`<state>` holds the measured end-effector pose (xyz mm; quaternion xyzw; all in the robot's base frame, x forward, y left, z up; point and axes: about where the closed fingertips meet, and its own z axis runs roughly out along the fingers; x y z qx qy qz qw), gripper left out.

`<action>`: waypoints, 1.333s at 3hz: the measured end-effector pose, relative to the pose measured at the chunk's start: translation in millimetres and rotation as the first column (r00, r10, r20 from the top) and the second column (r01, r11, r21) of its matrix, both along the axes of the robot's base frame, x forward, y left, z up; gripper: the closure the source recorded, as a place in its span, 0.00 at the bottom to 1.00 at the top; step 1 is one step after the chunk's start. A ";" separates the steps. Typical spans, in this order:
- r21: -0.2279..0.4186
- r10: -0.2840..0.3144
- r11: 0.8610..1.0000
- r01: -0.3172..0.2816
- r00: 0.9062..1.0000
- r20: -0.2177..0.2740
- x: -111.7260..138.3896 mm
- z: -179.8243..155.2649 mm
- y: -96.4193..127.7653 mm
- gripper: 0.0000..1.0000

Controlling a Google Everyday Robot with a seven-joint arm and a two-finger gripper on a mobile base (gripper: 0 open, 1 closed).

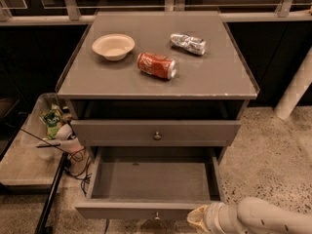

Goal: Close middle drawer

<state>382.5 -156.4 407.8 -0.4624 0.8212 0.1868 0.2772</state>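
Note:
The middle drawer (pixel 151 179) is pulled far out of the grey cabinet and is empty inside. Its flat front (pixel 126 211) runs along the bottom of the view, with a small round knob (pixel 157 215) at its centre. My gripper (pixel 196 219) is at the bottom right, on the end of a white arm (pixel 263 218). It sits right at the right part of the drawer's front, well to the right of the knob. The top drawer (pixel 156 132), with its own knob, sits almost flush above. The lowest drawer is hidden under the open one.
On the cabinet top (pixel 214 77) are a cream bowl (pixel 113 46), a red can on its side (pixel 156 65) and a crushed silver can (pixel 188 43). A low shelf with a snack bag (pixel 51 121) and cables stands at the left. A white post (pixel 295 94) stands at the right.

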 end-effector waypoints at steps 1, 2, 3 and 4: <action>-0.002 0.004 1.000 -0.004 1.000 0.000 0.8 -0.8 1.1 0.82; -0.002 0.004 1.000 -0.004 1.000 0.000 0.8 -0.8 1.1 0.59; -0.002 0.004 1.000 -0.004 1.000 0.000 0.8 -0.8 1.1 0.34; -0.002 0.004 1.000 -0.004 1.000 0.000 0.8 -0.8 1.1 0.12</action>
